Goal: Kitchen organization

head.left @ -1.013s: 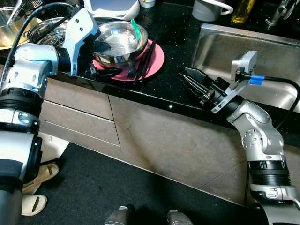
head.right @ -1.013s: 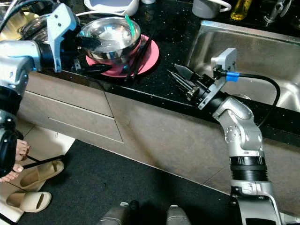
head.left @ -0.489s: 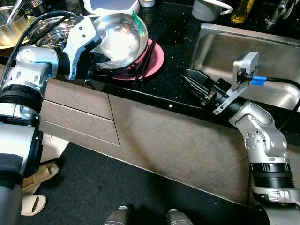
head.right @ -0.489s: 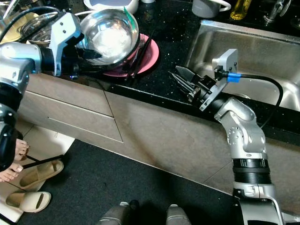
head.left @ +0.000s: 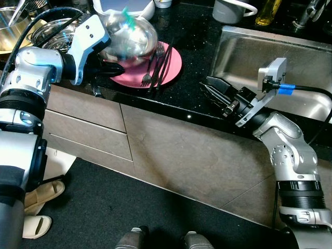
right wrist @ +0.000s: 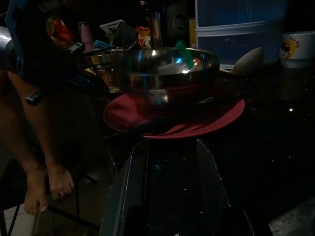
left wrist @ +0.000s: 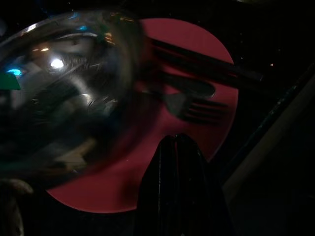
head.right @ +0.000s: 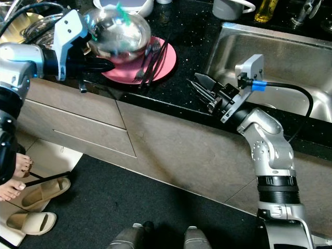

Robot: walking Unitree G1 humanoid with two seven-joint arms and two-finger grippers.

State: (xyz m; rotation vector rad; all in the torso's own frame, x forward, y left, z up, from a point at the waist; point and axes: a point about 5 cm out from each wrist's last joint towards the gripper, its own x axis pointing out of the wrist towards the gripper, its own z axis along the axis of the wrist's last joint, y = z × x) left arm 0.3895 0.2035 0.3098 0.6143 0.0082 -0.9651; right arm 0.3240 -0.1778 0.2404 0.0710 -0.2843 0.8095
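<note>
At the upper left of the head views the left gripper [head.left: 106, 66] has its black fingers closed on nothing beside the shiny round steel bowl [head.left: 129, 37], which rocks blurred on the round pink plate [head.left: 168, 67], so the tidying looks barely begun: the bowl is not held and still sits on the plate. Also on the plate are a metal fork [head.left: 153, 65] and dark chopsticks [head.left: 165, 61], with more steel bowls [head.left: 52, 32] crowding the black counter [head.left: 192, 88] behind. At centre right the right gripper [head.left: 215, 92] hovers over the counter edge beside the steel sink [head.left: 249, 57], fingers slightly parted and holding nothing.
</note>
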